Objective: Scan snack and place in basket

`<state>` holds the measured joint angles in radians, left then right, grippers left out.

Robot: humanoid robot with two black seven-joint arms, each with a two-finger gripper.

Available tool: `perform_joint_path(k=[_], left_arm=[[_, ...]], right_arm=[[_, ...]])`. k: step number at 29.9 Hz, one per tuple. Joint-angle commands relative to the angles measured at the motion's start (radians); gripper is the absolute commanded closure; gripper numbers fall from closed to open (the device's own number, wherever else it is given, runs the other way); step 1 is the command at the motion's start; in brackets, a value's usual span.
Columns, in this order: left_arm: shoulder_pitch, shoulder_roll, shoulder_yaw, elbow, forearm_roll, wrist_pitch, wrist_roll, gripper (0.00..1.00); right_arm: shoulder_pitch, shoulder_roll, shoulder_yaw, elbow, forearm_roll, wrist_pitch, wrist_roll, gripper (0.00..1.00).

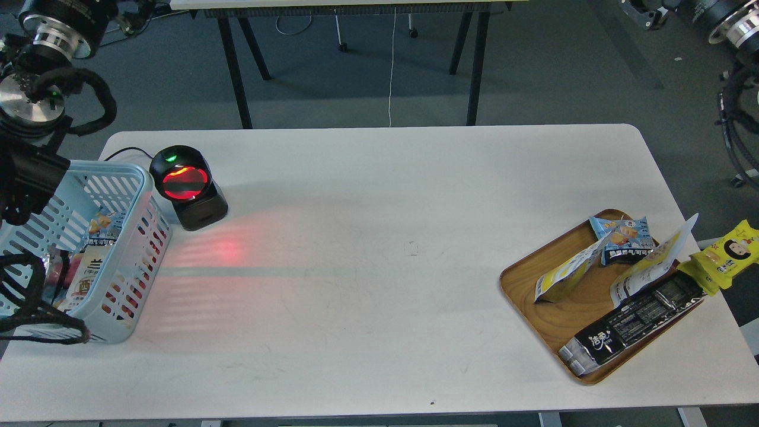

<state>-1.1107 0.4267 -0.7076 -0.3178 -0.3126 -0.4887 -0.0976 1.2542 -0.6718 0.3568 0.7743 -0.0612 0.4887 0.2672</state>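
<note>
Two white and yellow stand-up snack pouches stand in the wooden tray (522,296) at the right: one (566,276) on its left side, one (652,267) with a dark grey panel further right. The light-blue slotted basket (139,178) sits at the table's left edge and holds several packets. My left gripper (131,10) is at the top left edge, far above the basket, mostly cut off. My right gripper (643,12) is at the top right edge, high above the tray, with its fingers out of view and only part of the wrist and mount showing. Neither holds anything that I can see.
A black barcode scanner (187,185) with a red glowing window stands right of the basket and throws red light on the white table (379,237). The tray also holds a small light-blue packet (622,232) and a long black packet (634,323). A yellow packet (726,255) lies past the tray's right rim.
</note>
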Motion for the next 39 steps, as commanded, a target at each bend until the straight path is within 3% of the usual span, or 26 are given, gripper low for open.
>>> perform_joint_path(k=[1, 10, 17, 27, 39], left_arm=[[-0.008, -0.008, -0.003, 0.008, 0.0, 0.0, -0.002, 0.0], [-0.012, -0.025, 0.008, 0.008, 0.001, 0.0, -0.002, 0.0], [-0.012, -0.028, 0.01, 0.008, 0.003, 0.0, -0.002, 0.0], [-0.009, -0.029, 0.013, 0.012, 0.004, 0.0, -0.002, 0.0], [-0.003, -0.031, 0.014, 0.019, 0.006, 0.0, -0.004, 0.0]], right_arm=[[0.109, -0.083, -0.099, 0.173, -0.265, 0.0, 0.023, 0.03], [0.404, -0.21, -0.464, 0.675, -0.929, 0.0, 0.121, 0.04], [0.51, -0.252, -0.671, 0.939, -1.349, 0.0, 0.222, 0.08], [0.493, -0.241, -0.893, 0.959, -1.874, -0.055, 0.222, 0.1], [0.435, -0.276, -0.957, 0.916, -2.025, -0.084, 0.222, 0.1]])
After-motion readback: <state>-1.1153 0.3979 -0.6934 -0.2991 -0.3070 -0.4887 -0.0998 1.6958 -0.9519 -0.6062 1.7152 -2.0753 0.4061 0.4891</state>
